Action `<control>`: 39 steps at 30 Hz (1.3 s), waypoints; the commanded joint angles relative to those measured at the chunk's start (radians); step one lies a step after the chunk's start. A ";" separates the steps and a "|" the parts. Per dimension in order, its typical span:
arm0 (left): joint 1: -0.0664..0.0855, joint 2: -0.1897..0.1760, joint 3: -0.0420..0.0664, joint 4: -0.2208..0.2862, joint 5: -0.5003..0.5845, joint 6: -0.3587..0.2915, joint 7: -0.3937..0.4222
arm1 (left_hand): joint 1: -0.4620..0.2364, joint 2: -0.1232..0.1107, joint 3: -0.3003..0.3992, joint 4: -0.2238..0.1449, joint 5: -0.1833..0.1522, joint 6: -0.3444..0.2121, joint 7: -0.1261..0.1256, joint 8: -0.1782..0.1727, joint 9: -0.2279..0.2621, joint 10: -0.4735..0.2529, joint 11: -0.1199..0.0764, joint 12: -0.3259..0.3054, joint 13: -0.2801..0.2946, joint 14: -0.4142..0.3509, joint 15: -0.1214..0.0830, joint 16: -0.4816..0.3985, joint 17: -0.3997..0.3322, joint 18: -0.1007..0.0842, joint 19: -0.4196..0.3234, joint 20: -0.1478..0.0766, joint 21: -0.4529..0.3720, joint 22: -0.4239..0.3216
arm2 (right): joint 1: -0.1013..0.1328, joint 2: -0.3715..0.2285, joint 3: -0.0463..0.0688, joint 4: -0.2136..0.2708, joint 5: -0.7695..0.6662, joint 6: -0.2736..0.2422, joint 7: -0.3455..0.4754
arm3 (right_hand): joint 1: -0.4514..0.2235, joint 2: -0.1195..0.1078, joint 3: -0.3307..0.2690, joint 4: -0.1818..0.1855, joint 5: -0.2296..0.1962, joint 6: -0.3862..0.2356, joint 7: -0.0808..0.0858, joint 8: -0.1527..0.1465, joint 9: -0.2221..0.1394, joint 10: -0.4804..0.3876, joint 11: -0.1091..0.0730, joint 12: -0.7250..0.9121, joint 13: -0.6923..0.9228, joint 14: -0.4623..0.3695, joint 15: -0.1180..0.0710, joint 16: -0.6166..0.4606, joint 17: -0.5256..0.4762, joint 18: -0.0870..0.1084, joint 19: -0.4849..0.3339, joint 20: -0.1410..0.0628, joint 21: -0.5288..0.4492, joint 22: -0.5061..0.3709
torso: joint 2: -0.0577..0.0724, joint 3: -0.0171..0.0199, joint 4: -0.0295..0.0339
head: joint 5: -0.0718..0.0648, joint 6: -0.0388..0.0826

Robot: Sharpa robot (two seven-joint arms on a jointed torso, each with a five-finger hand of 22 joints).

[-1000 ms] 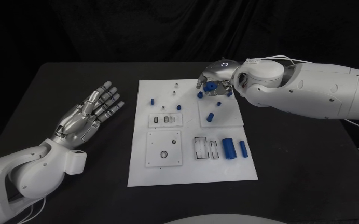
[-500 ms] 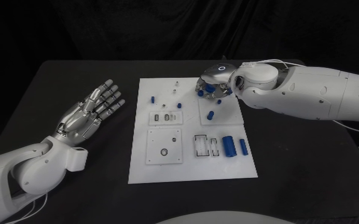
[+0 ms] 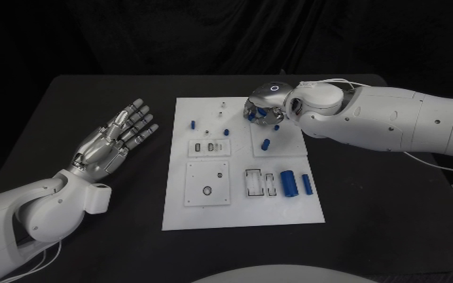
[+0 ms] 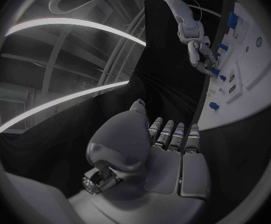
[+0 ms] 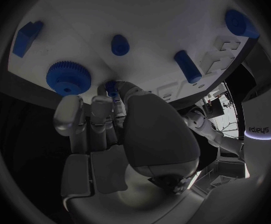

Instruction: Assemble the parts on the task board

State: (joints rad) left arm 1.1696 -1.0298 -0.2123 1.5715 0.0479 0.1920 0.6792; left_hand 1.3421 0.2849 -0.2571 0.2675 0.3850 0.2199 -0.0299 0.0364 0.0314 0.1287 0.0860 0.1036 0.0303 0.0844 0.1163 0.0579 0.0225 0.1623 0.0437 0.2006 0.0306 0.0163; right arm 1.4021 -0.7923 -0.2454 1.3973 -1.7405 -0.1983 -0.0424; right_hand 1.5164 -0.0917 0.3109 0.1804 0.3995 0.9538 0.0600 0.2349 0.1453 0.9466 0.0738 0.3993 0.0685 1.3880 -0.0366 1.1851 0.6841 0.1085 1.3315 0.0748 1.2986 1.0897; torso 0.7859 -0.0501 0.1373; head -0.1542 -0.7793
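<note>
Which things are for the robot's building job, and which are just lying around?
For the job:
- flat white task board
- small blue plastic parts on it, like the toothed blue gear and long blue cylinder
- silver right hand, over the board's far end

Just there:
- black table
- black curtain behind
- silver left hand, open, beside the board

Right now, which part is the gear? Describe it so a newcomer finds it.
Start at the white task board, then go to its far right corner, where the right hand hovers. The gear lies just beside the fingertips: a round blue disc with a toothed rim, unlike the smooth blue pegs nearby.
</note>
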 commanded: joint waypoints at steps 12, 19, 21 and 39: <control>0.000 0.007 0.001 -0.012 -0.019 0.023 0.097 | 0.024 0.001 0.023 -0.013 0.035 0.002 0.012 0.005 0.002 -0.006 0.006 0.008 0.001 0.001 0.011 0.005 0.002 -0.006 0.002 0.011 0.007 0.001 | 0.015 0.003 -0.002 0.004 -0.008 -0.136 0.055 | 0.029 0.013 0.031 -0.055 -0.123 0.040 0.033 0.021 0.060 0.109 -0.024 -0.030 0.000 0.016 -0.011 0.002 0.025 -0.012 0.014 -0.015 0.018 0.034 | -0.002 -0.0005 0.0002 | 0.010 -0.003; 0.000 0.010 0.001 -0.015 -0.019 0.023 0.095 | 0.027 0.001 0.026 -0.017 0.043 0.004 0.013 0.006 0.002 -0.006 0.006 0.009 0.001 0.001 0.012 0.005 0.002 -0.006 0.003 0.012 0.007 0.001 | 0.059 0.058 -0.002 -0.023 0.058 -0.103 0.062 | 0.025 0.011 0.031 -0.055 -0.142 0.030 0.039 0.012 0.066 0.116 -0.024 -0.045 -0.001 0.016 -0.010 0.001 0.031 -0.012 0.013 -0.014 0.018 0.039 | -0.002 -0.0020 -0.0029 | 0.022 -0.005; 0.000 0.012 0.001 -0.016 -0.019 0.023 0.095 | 0.028 0.000 0.027 -0.018 0.045 0.006 0.014 0.006 0.003 -0.005 0.006 0.010 0.001 0.001 0.012 0.005 0.002 -0.006 0.003 0.012 0.007 0.001 | 0.066 0.086 -0.001 -0.048 0.080 -0.096 0.068 | 0.025 0.011 0.031 -0.055 -0.142 0.031 0.042 0.012 0.068 0.116 -0.024 -0.048 -0.001 0.017 -0.008 0.002 0.033 -0.013 0.013 -0.013 0.018 0.039 | -0.002 -0.0023 -0.0028 | 0.024 -0.002; 0.000 0.029 0.001 -0.026 -0.019 0.027 0.094 | 0.030 0.000 0.031 -0.022 0.055 0.009 0.016 0.007 0.003 -0.006 0.005 0.011 0.001 0.001 0.011 0.005 0.002 -0.005 0.003 0.012 0.007 0.001 | 0.053 0.261 0.000 -0.248 0.137 0.011 0.074 | 0.011 0.000 0.027 -0.052 -0.156 0.010 0.048 -0.007 0.077 0.111 -0.013 -0.081 -0.002 0.014 0.002 0.006 0.048 -0.013 0.011 -0.003 0.018 0.046 | -0.001 -0.0026 0.0091 | 0.025 -0.008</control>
State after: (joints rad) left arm 1.1695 -1.0041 -0.2124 1.5435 0.0311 0.2047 0.6795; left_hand 1.3618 0.2861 -0.2324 0.2482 0.4372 0.2270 -0.0158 0.0400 0.0332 0.1251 0.0895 0.1114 0.0302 0.0880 0.1198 0.0579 0.0232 0.1622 0.0471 0.2040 0.0346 0.0161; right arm 1.4579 -0.5332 -0.2465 1.1572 -1.6184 -0.2286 0.0290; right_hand 1.5343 -0.0927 0.3421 0.1293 0.2500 0.9728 0.1083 0.2323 0.2215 1.0421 0.0730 0.3213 0.0666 1.3999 -0.0418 1.1893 0.7321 0.1090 1.3418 0.0645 1.3135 1.1361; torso 0.7842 -0.0532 0.1446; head -0.1275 -0.7863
